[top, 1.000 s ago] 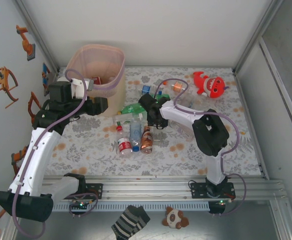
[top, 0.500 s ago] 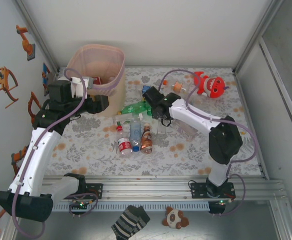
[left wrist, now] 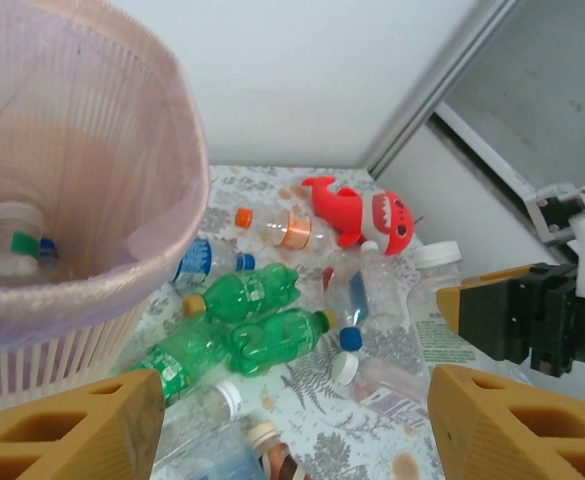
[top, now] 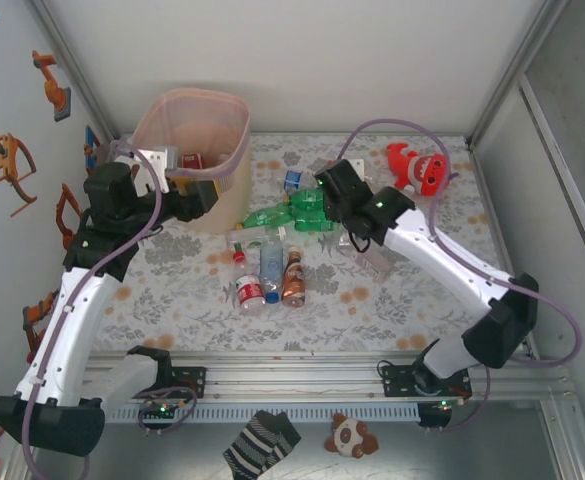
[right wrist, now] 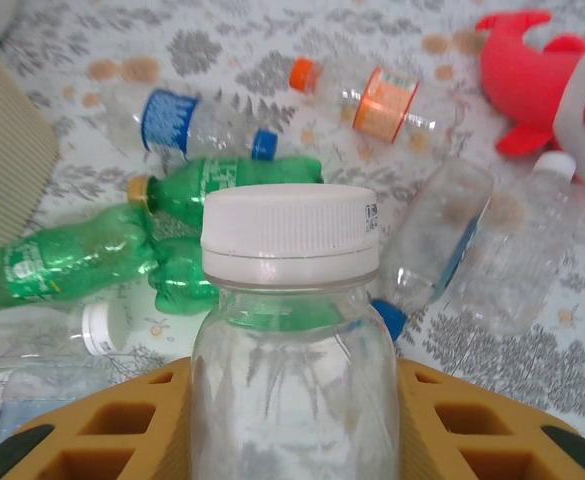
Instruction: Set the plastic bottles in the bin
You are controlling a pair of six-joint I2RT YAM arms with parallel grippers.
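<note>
My right gripper [right wrist: 290,425] is shut on a clear bottle with a white cap [right wrist: 290,320] and holds it above the floral table, cap pointing away. From the left wrist view that bottle [left wrist: 434,290] hangs beside the right gripper's yellow fingers [left wrist: 450,305]. Plastic bottles lie below: green ones [top: 282,214] [left wrist: 262,330], an orange-labelled one [right wrist: 372,95], a blue-labelled one [right wrist: 187,120], and a cluster [top: 269,272] nearer the arms. The pink bin [top: 192,135] stands at the back left with a bottle [left wrist: 12,240] inside. My left gripper [left wrist: 292,430] stands open and empty beside the bin's rim [left wrist: 182,200].
A red plush toy [top: 419,168] [left wrist: 362,212] lies at the back right near loose clear bottles [right wrist: 442,235]. Another clear bottle [top: 377,262] lies under my right arm. Grey walls close the table in on three sides.
My right arm stretched out and swung away from its base, carrying the clear bottle up and towards the back. The left gripper edged closer to the bin.
</note>
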